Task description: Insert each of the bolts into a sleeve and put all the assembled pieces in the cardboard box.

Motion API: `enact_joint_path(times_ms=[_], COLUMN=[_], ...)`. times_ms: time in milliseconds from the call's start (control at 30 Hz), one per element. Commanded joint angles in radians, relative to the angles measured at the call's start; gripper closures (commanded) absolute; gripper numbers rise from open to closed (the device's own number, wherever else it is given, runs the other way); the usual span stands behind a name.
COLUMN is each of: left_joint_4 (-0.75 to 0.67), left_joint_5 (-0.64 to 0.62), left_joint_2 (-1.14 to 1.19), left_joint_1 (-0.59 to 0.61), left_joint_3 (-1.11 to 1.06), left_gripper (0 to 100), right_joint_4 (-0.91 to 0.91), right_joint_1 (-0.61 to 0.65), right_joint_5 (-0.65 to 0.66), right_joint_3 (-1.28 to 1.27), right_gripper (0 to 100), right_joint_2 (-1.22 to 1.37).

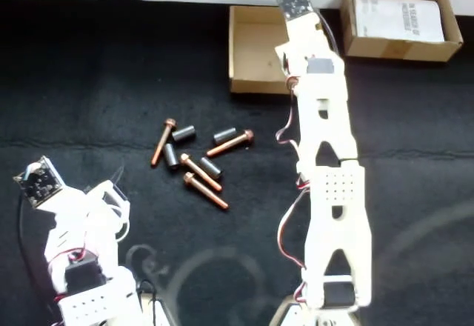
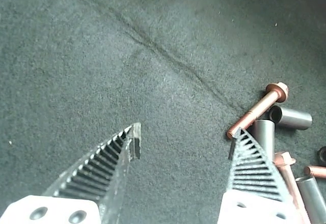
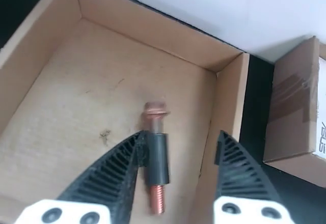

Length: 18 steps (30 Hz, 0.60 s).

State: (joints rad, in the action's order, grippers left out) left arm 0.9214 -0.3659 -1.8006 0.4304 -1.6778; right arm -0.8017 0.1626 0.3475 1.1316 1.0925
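Observation:
Four copper bolts (image 1: 200, 172) and several dark sleeves (image 1: 184, 132) lie loose in the middle of the black mat. The right arm (image 1: 318, 81) stretches over the cardboard box (image 1: 252, 22) at the back. My right gripper (image 3: 181, 135) stands open above the box floor (image 3: 76, 91). A bolt in a black sleeve (image 3: 157, 155) lies there, right beside one finger. My left gripper (image 2: 187, 131) is open low over bare mat at the front left (image 1: 111, 196), with nothing between its fingers. A bolt (image 2: 257, 109) and a sleeve (image 2: 290, 117) lie just past one fingertip.
A second cardboard box (image 1: 400, 41) with a printed sheet in it stands at the back right, next to the first box (image 3: 293, 107). A seam (image 2: 163, 56) crosses the mat. Bare mat stretches to the left of the loose parts.

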Motion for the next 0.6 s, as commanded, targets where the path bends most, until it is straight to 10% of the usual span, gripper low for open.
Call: enact_joint_path(times_ms=[0,567], left_joint_4=[0.005,0.005], left_joint_5=[0.040,0.044], left_joint_2=[-0.001,-0.001], left_joint_1=[0.016,0.015], left_joint_3=[-0.018,-0.018], left_gripper=[72,72], right_joint_4=[-0.033,-0.740], right_joint_1=[0.005,0.173], right_joint_5=[0.012,-0.158], right_joint_3=[0.058,0.570], right_gripper=[79.6,79.6], right_joint_2=[-0.016,-0.154])
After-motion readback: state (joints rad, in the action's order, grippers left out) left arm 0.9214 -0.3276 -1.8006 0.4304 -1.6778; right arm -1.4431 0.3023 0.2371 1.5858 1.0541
